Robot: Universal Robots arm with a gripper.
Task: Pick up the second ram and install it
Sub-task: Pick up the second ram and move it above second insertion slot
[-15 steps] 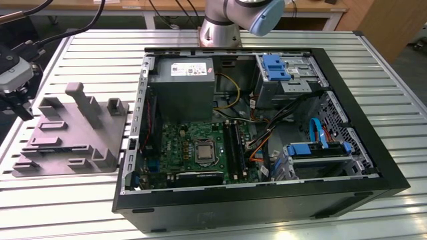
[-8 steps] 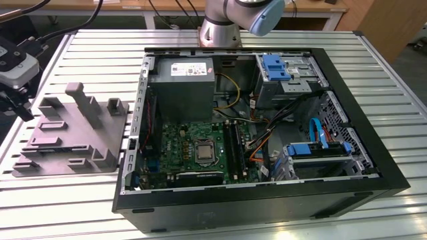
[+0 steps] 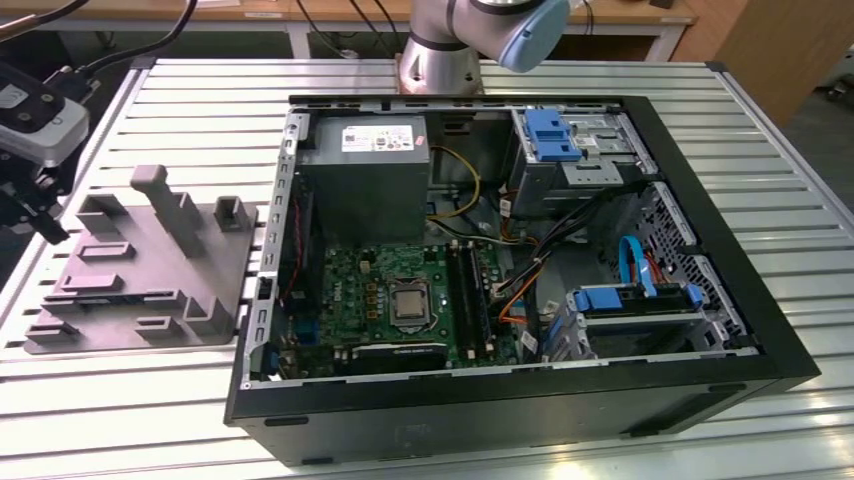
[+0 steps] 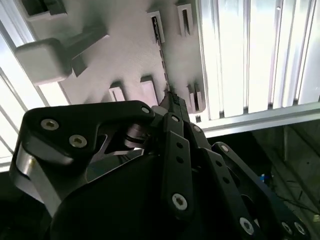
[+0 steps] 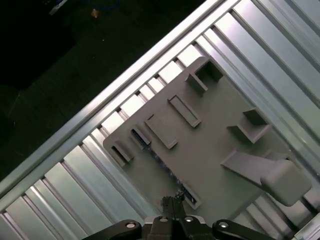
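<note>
Where the ram (image 5: 162, 165) stood: on edge in the grey holder (image 5: 225, 135), held by its slots.
Gripper (image 4: 172, 102): tips pressed together, over the ram's end.
Care: squared jaws and a straight lift probably suited it.

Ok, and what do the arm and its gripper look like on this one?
The arm is a silver-grey tube with a light blue joint cap. Black cables run to a pale grey box at the wrist. The gripper is matte black linked bars dotted with silver screw heads.
</note>
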